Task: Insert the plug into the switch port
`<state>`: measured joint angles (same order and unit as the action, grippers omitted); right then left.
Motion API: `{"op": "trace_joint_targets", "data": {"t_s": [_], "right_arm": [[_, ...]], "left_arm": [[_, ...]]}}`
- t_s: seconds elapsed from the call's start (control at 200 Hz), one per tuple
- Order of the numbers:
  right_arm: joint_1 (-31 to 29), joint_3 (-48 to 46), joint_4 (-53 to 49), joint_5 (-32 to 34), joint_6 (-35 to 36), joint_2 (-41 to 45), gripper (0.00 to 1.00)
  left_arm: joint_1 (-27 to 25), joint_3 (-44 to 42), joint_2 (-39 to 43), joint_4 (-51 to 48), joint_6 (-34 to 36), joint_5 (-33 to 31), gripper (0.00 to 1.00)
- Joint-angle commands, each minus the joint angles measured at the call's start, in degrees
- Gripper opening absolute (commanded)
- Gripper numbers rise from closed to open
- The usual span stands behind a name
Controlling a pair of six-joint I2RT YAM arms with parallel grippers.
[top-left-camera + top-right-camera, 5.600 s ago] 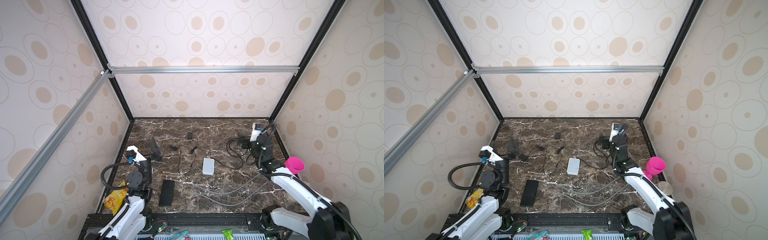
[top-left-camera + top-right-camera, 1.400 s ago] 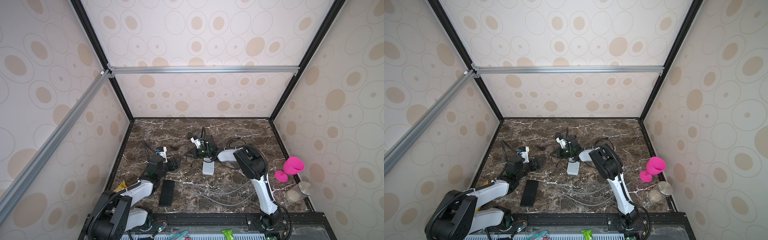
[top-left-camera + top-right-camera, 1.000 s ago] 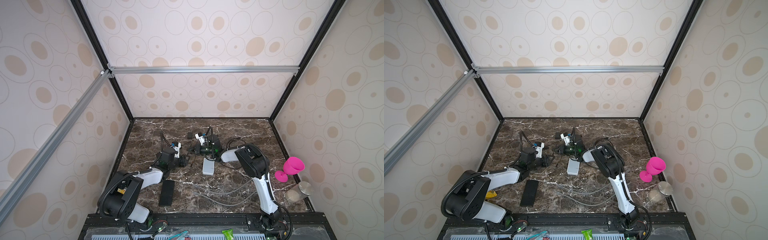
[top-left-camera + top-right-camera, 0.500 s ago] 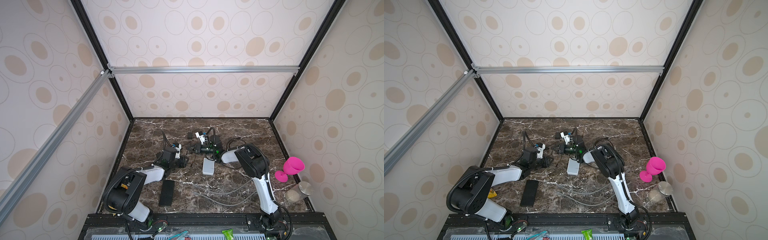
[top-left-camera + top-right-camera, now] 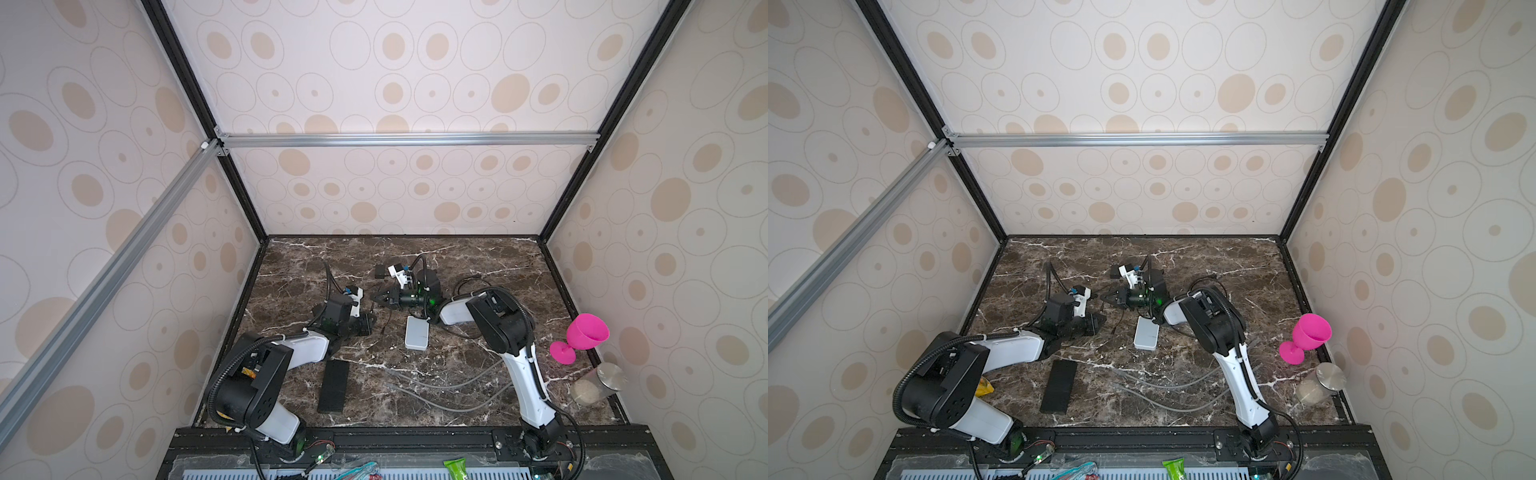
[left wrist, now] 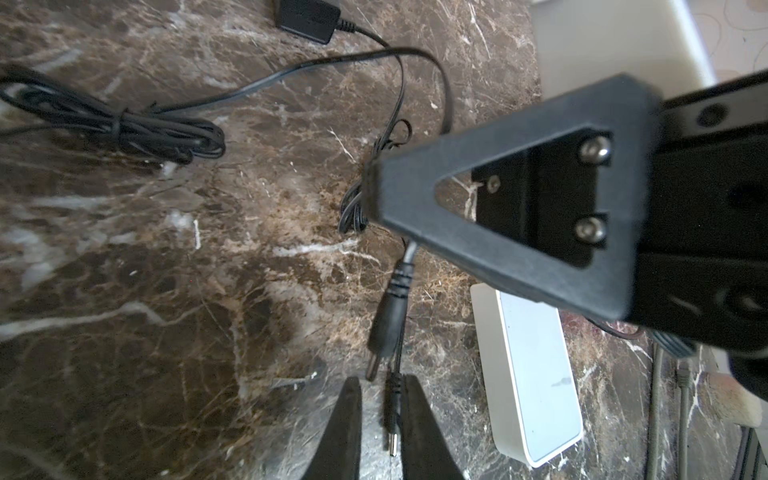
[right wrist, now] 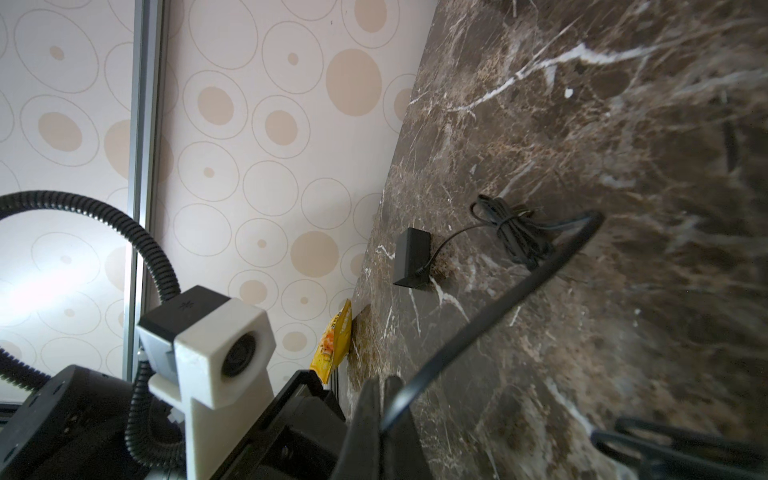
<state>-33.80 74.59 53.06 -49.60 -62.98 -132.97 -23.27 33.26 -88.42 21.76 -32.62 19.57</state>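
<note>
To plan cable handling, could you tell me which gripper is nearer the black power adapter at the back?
Right. The right gripper, shut on a cable, sits just in front of the adapter; the left gripper is farther forward.

Loose cables beside white switch

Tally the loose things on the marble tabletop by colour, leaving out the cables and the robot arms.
Black: 3, two power adapters and flat slab
White: 1, switch
Pink: 1, goblet
Yellow: 1, snack packet at the edge
Clear: 1, metal-lidded jar
Total: 7
</note>
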Motion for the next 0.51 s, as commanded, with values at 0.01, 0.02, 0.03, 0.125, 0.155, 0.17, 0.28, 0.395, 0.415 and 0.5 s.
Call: {"op": "trace_joint_targets", "data": {"t_s": [0.01, 0.02, 0.03, 0.125, 0.155, 0.17, 0.28, 0.395, 0.415, 0.5], "right_arm": [[-0.30, 1.35, 1.67, -1.46, -2.94, -1.46, 0.00], [-0.32, 1.35, 1.56, -1.53, -2.87, -1.43, 0.00], [-0.31, 1.35, 1.42, -1.52, -2.79, -1.42, 0.00], [-0.34, 1.50, 0.27, -1.55, -2.08, -1.24, 0.00], [-0.31, 1.49, 0.00, -1.55, -1.91, -1.17, 0.00], [-0.30, 1.49, -0.11, -1.55, -1.89, -1.16, 0.00], [-0.30, 1.61, -0.31, -1.55, -1.72, -1.15, 0.00], [-0.31, 1.60, -0.34, -1.55, -1.71, -1.16, 0.00], [-0.30, 1.54, -0.42, -1.55, -1.71, -1.15, 0.00], [-0.26, 1.52, -0.41, -1.55, -1.60, -1.02, 0.00]], "left_arm": [[-0.11, 1.38, 0.53, 0.47, 1.07, 0.68, 0.14], [-0.07, 1.33, 0.53, 0.47, 1.07, 0.78, 0.14], [-0.06, 1.36, 0.53, 0.48, 1.00, 0.81, 0.13], [-0.04, 1.29, 0.53, 0.65, 1.07, 0.87, 0.08], [-0.12, 1.29, 0.53, 0.64, 1.07, 0.90, 0.07], [-0.11, 1.29, 0.52, 0.57, 1.11, 0.93, 0.06], [-0.10, 1.28, 0.53, 0.74, 1.07, 1.04, 0.01], [-0.11, 1.29, 0.53, 0.76, 1.02, 1.01, 0.00], [-0.12, 1.23, 0.53, 0.69, 1.07, 1.04, 0.00], [-0.11, 1.28, 0.53, 0.76, 1.07, 1.03, 0.00]]}}
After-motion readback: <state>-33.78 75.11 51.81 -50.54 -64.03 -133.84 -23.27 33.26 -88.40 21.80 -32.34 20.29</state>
